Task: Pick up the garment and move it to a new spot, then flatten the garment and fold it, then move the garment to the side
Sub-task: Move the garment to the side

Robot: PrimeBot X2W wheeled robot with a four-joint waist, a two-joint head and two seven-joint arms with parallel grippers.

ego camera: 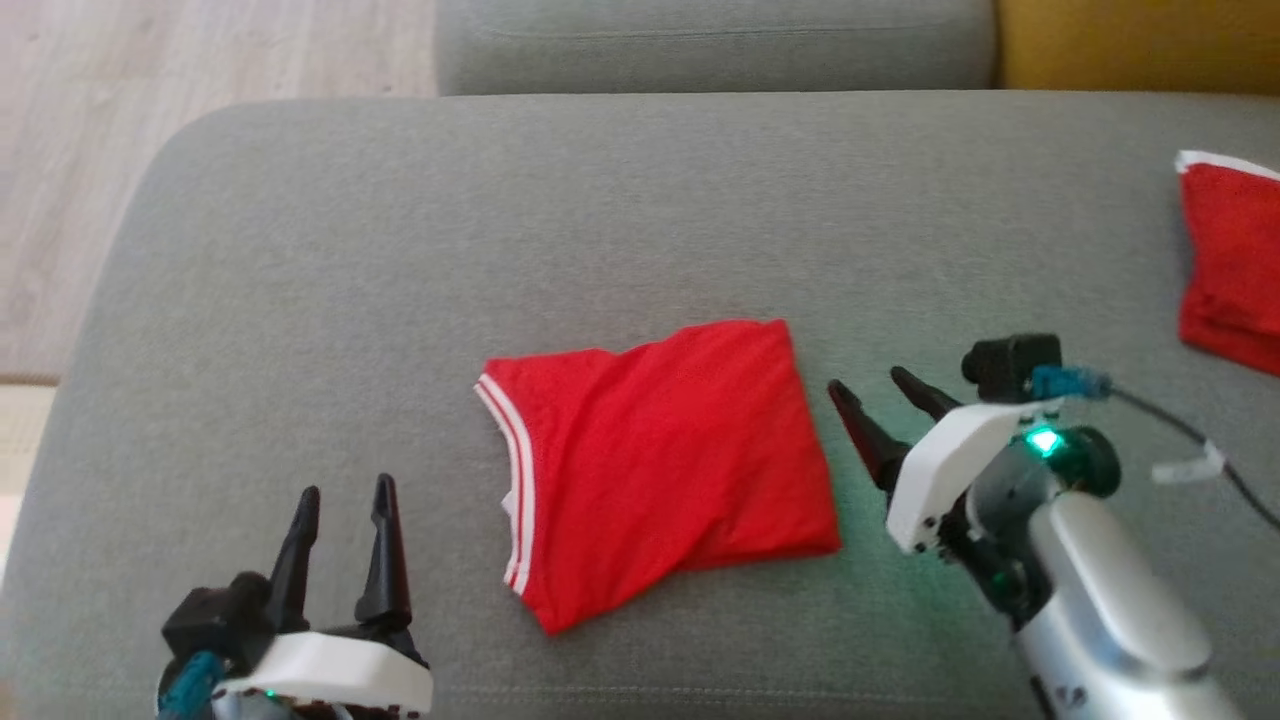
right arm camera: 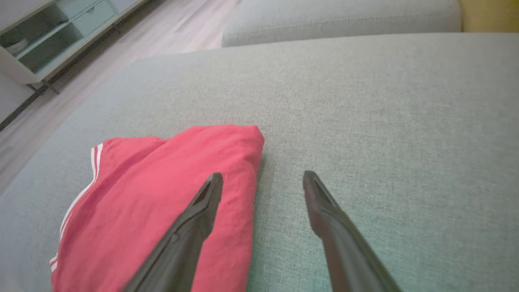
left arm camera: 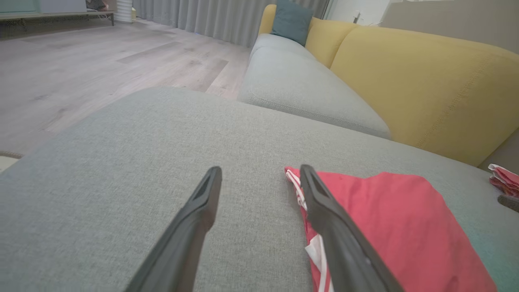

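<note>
- The folded jersey (ego camera: 660, 465) is being flanked: right gripper (ego camera: 863, 379) just beside its right edge, left gripper (ego camera: 347, 486) farther off its striped left edge.
- Both jaws are being held wide open, empty.

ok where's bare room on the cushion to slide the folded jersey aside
Widest bare stretch of the cushion is left of the jersey, beyond the left gripper, and behind it. Right side is crowded: right gripper, then another red cloth.

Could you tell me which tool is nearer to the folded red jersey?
Right. The right tool sits just off the right edge of the jersey; the left tool is farther off, beyond its striped edge.
</note>
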